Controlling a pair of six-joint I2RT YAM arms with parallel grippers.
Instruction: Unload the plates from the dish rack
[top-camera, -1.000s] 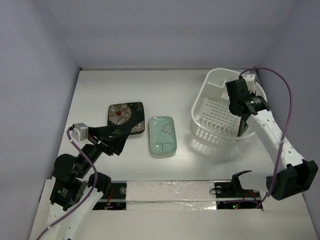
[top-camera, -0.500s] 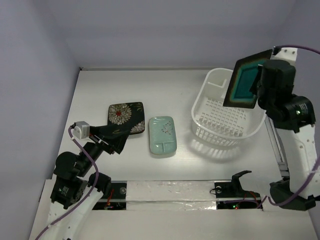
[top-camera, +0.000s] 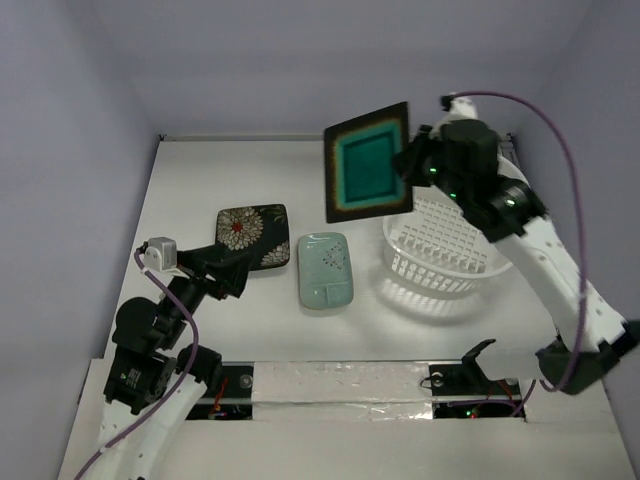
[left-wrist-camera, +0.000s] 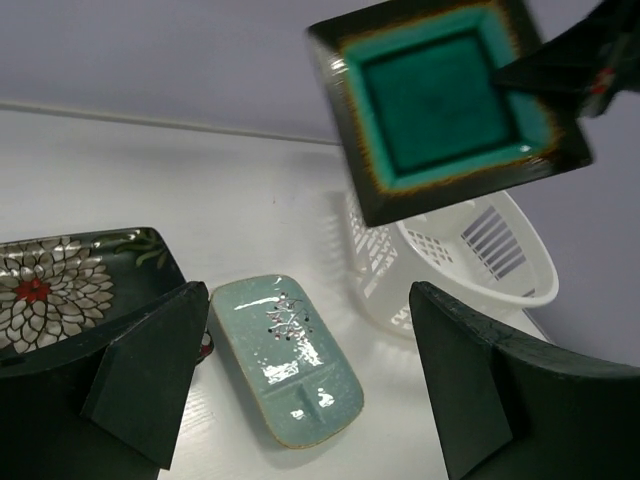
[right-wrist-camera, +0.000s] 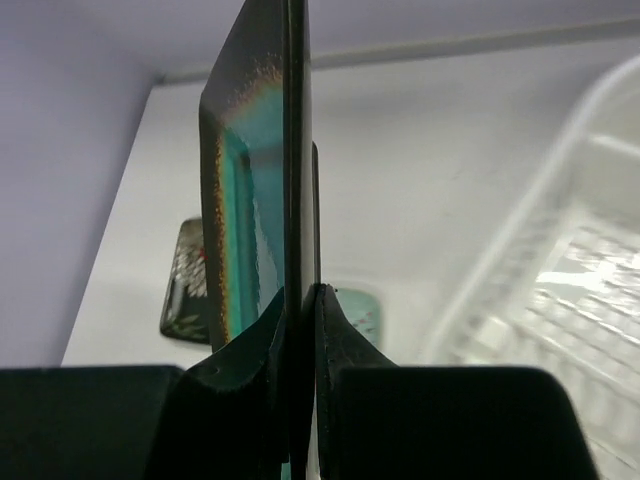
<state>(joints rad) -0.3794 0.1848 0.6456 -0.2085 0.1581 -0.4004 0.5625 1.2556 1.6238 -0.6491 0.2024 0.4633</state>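
Hanging in the air in the top view, the teal-centred plate (top-camera: 367, 163) is pinched at its right edge by the right gripper (top-camera: 408, 166), face toward the camera, above the table (top-camera: 190, 180) just left of the dish rack (top-camera: 430, 272). No plate shows in the rack. The flowered plate (top-camera: 252, 230) and the mint plate (top-camera: 325, 270) lie flat side by side on the table, close but apart. The left gripper (top-camera: 235, 272) sits low by the flowered plate's near corner.

The left wrist view shows that gripper's jaws spread wide with nothing between them, the mint plate (left-wrist-camera: 290, 360) beyond them and the teal-centred plate (left-wrist-camera: 440, 95) high above the rack (left-wrist-camera: 500, 265).

In the right wrist view the plate (right-wrist-camera: 250, 200) stands edge-on, the fingers (right-wrist-camera: 350, 345) clamped on its rim from both faces.

It looks like glazed ceramic: stiff, fairly heavy for its size, smooth and probably slippery, and likely to chip if dropped. A rim pinch leaves most of the weight hanging off to one side, so it could swivel; the raised rim is the one sensible place to hold it, and it wants lowering gently onto bare table.
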